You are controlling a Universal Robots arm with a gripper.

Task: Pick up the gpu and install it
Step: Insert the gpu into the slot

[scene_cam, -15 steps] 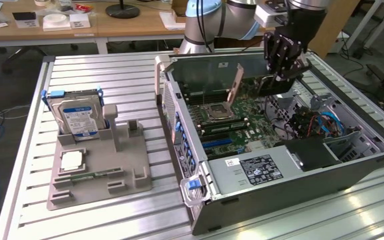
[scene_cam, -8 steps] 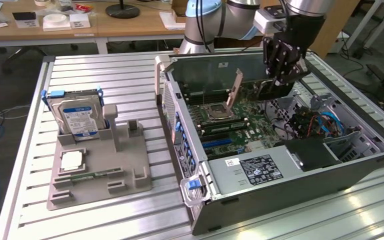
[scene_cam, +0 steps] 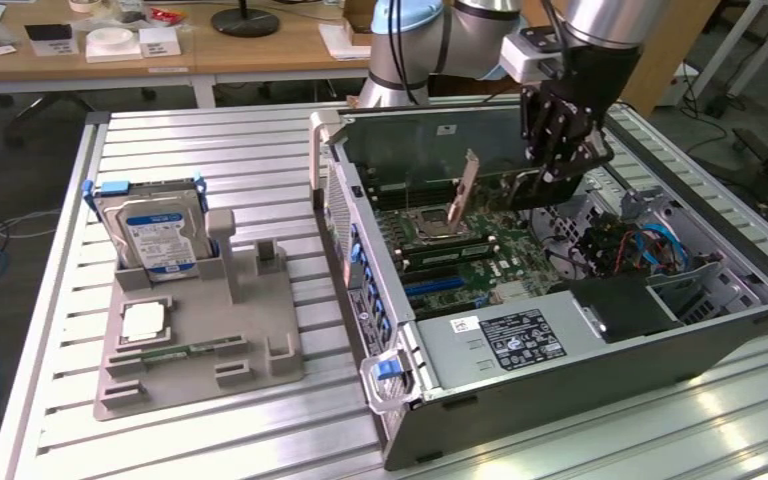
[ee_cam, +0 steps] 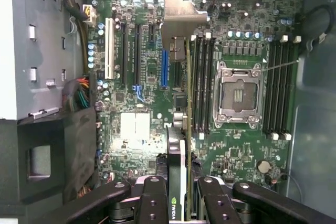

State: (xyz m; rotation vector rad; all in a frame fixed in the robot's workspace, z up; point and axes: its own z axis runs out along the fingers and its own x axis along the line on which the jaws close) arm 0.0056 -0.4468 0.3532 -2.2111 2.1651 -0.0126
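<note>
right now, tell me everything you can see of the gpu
The gpu is a thin card seen edge-on in the wrist view: a green board edge, a black shroud with an NVIDIA logo, and a silver metal bracket at the end away from the gripper. The gripper is shut on the shroud end, clamping both faces. The card hangs over the open computer case, above the motherboard and beside the memory slots. Whether it touches a slot cannot be told.

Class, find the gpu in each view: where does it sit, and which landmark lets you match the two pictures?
Exterior view: gpu hangs from the gripper over the open case, upper centre.
Wrist view: gpu edge-on between the gripper's fingers, above the motherboard.
Shared landmark: the CPU socket.
</note>
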